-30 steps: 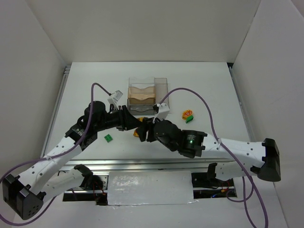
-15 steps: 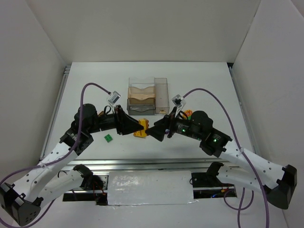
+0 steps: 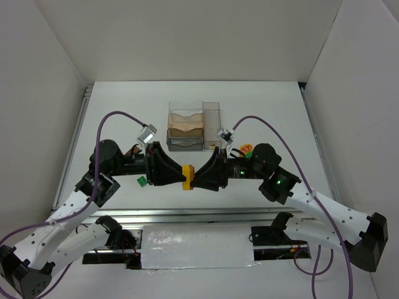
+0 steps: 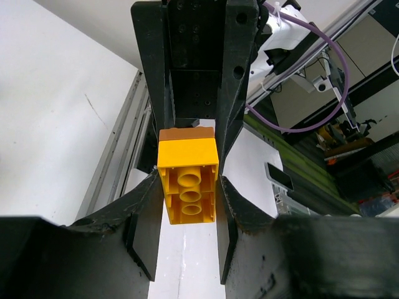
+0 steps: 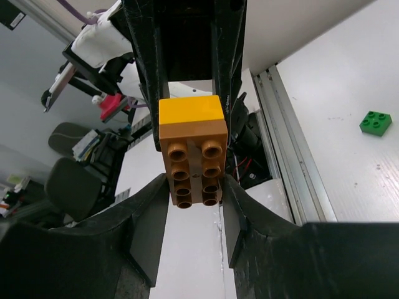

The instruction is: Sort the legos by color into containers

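Observation:
Two legos are stuck together as one stack, held in the air between both grippers: a yellow brick and an orange-brown brick. My left gripper is shut on the yellow brick from the left. Facing it, my right gripper is shut on the orange-brown end. A green brick lies on the table under the left arm and also shows in the right wrist view. The containers stand behind the grippers, tan and grey.
An orange piece with green lies on the table just behind the right arm. The metal rail at the table's near edge runs below both grippers. White walls enclose the table on three sides.
The right arm has swung round to face the left gripper head-on. Its jaws opened wide, then closed on the orange-brown end of the stack. The left gripper kept its hold.

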Controlling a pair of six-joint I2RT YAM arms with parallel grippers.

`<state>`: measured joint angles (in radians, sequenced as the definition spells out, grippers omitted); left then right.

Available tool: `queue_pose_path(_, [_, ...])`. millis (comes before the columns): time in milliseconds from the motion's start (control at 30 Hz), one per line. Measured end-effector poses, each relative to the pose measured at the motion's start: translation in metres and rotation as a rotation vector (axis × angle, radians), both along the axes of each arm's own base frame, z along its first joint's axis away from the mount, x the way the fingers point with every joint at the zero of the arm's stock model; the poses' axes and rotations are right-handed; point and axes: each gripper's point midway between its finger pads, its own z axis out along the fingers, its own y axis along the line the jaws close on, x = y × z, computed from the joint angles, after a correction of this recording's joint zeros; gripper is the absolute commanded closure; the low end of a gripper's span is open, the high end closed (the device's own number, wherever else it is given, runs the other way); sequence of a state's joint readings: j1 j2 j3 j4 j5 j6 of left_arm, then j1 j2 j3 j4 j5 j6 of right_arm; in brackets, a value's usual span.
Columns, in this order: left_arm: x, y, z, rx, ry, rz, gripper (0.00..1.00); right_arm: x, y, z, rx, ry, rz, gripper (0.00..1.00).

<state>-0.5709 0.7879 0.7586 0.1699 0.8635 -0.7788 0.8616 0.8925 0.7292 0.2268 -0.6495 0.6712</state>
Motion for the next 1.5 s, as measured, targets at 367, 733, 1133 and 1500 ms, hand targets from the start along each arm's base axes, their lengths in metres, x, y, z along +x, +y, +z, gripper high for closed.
queue_pose_path(367, [-0.0039, 0.0005, -0.0006, -0.009, -0.004, -0.027, 1.00, -0.0006, -0.0001, -0.0002, 0.000, -0.021, 0.008, 1.00])
queue_pose_path(733, [-0.0031, 0.0025, -0.0001, -0.012, -0.046, -0.014, 1.00, -0.0001, -0.0007, -0.0016, 0.001, -0.037, 0.005, 1.00])
queue_pose_path(1133, [-0.0007, 0.0025, 0.0011, -0.014, -0.056, 0.010, 1.00, 0.0027, -0.0035, -0.0014, 0.023, -0.064, -0.014, 1.00])
queue_pose_path(1500, [-0.0002, 0.0014, 0.0059, -0.032, -0.066, 0.007, 1.00, 0.0029, -0.0034, 0.0025, 0.067, -0.076, 0.001, 0.59])
